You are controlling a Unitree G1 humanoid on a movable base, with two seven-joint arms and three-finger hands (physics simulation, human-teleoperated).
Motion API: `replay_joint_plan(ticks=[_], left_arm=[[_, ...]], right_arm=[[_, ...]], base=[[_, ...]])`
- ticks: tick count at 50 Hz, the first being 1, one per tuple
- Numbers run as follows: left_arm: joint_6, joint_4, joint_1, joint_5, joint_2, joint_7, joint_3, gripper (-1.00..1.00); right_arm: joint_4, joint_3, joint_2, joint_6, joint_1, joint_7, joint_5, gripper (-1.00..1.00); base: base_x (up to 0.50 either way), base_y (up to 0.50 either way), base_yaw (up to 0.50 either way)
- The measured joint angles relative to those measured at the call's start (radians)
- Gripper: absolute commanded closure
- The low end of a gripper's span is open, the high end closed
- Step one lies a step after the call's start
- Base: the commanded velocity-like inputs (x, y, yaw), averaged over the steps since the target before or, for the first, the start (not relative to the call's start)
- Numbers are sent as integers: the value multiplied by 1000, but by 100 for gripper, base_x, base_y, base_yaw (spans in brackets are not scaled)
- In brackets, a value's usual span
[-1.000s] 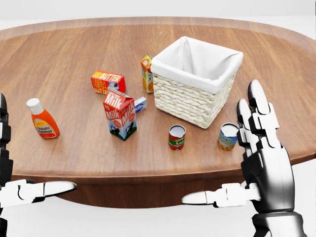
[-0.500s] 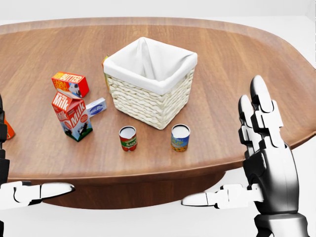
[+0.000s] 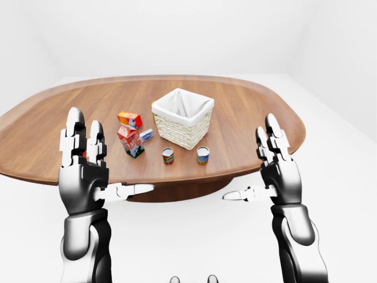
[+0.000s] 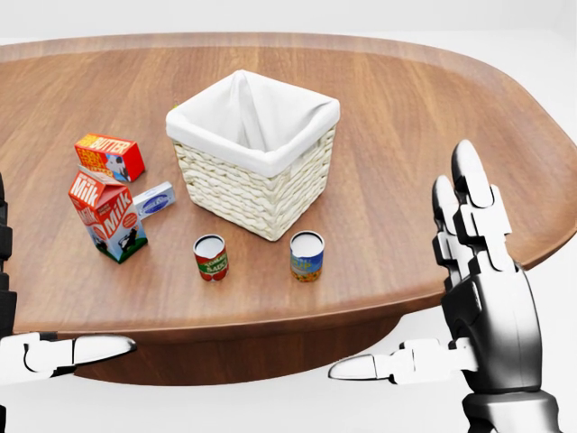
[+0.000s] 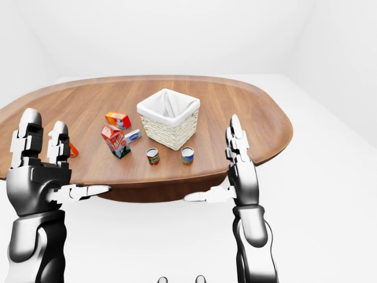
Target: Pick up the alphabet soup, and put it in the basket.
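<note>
The alphabet soup, a can with a blue and yellow label (image 4: pixel 306 257), stands upright on the wooden table (image 4: pixel 433 108), just below the basket in the head view. The basket (image 4: pixel 243 194) is woven, with a white cloth lining, and it is empty. My right hand (image 4: pixel 433 307) is open with its fingers spread, to the right of the can, off the table's near edge and well apart from it. My left hand (image 3: pixel 103 165) is open too, at the lower left of the left-eye view. Only its thumb (image 4: pixel 72 350) and a thin strip of its fingers show in the head view. Both hands hold nothing.
A red-labelled can (image 4: pixel 211 258) stands left of the soup. A milk carton (image 4: pixel 106 216), a butter box (image 4: pixel 110 156) and a small blue-white box (image 4: pixel 155 200) lie left of the basket. A ketchup bottle (image 5: pixel 72 149) is further left.
The whole picture has shifted left: the camera has moved to the right along the table. The ketchup bottle has left the head view. Both hands stay open in the same pose.
</note>
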Motion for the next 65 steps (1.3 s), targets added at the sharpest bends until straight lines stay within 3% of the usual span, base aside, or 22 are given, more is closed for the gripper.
replay_joint_plan(ticks=[45,65], left_arm=[[0,-16,3,0,-1,0,0,-100],[0,-13,0,0,-1,0,0,-100]], right_arm=[[8,7,1,0,-3,2,-9,-100],[11,12,0,0,-3,-2,-28,-100]], base=[[48,0,0],[11,0,0]])
